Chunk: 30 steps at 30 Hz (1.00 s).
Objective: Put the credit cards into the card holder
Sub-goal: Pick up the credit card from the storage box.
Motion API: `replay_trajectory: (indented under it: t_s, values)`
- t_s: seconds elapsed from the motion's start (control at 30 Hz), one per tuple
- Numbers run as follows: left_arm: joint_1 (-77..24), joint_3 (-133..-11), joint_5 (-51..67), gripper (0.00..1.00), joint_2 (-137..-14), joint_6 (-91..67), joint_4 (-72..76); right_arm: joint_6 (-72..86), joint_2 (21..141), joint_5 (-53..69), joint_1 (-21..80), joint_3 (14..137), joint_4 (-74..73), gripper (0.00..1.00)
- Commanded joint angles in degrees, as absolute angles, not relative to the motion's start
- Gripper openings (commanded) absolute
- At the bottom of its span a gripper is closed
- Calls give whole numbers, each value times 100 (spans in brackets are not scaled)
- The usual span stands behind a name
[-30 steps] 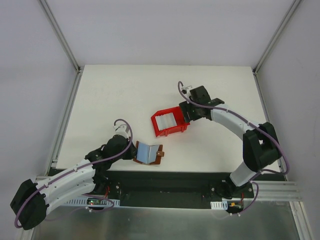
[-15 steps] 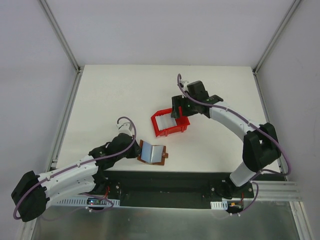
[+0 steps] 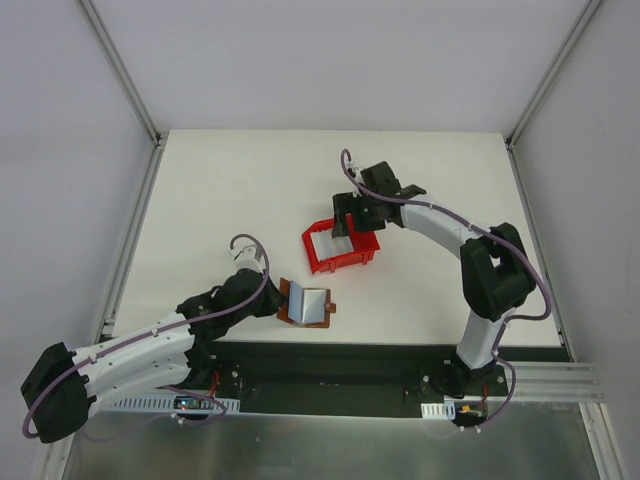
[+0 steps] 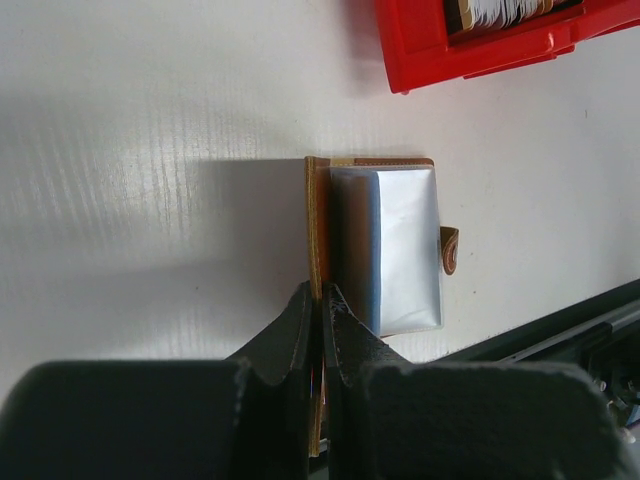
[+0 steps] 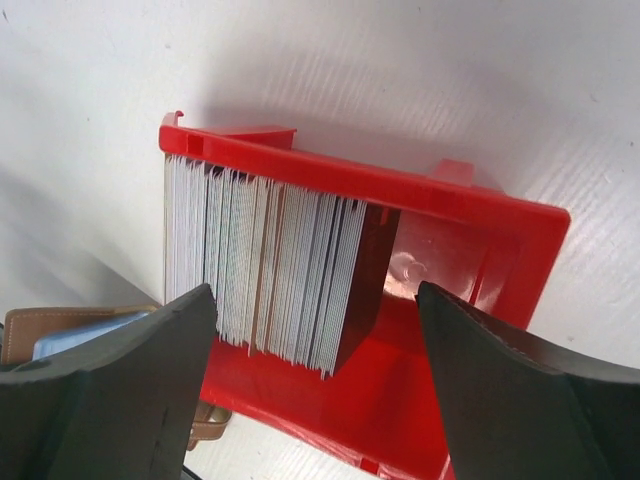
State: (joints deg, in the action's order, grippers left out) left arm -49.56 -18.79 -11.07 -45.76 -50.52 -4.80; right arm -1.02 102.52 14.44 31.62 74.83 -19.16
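The card holder [image 3: 308,304] [image 4: 388,243] lies open near the table's front edge, brown outside with a pale grey-blue inside. My left gripper [image 3: 274,300] [image 4: 320,298] is shut on its upright brown left flap. The credit cards [image 5: 262,262] [image 3: 332,243] stand on edge as a thick pale stack in a red tray [image 5: 480,215] [image 3: 342,263]. My right gripper [image 5: 315,300] [image 3: 354,222] hangs open just above the tray, one finger on each side of the stack's right half, nothing between them gripped. A corner of the card holder [image 5: 60,328] shows at the lower left of the right wrist view.
The red tray [image 4: 440,45] sits a short way beyond the card holder, towards the table's middle. The white table [image 3: 220,200] ends at a black rail [image 3: 330,365] right in front of the card holder. Grey walls and metal posts enclose the table.
My right gripper has moved left from the tray's right side to over the cards and has opened wider. My left gripper has shifted the card holder slightly right, still gripping its flap.
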Motion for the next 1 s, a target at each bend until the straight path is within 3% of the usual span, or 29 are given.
replay_trajectory:
  t_s: [0.0,0.6,0.97]
  values:
    - [-5027,-1819,-1362,0,-4456,-5317,-290,-9,10520,1617,3208,7813,-1819,85]
    - [-5054,-1670,-1477,0,-4509,-5396,-272,149,10855,1433,3524,7910,-1881,89]
    - [-5054,-1705,-1477,0,-4597,-5361,-202,193,10398,1494,3516,7858,-1881,82]
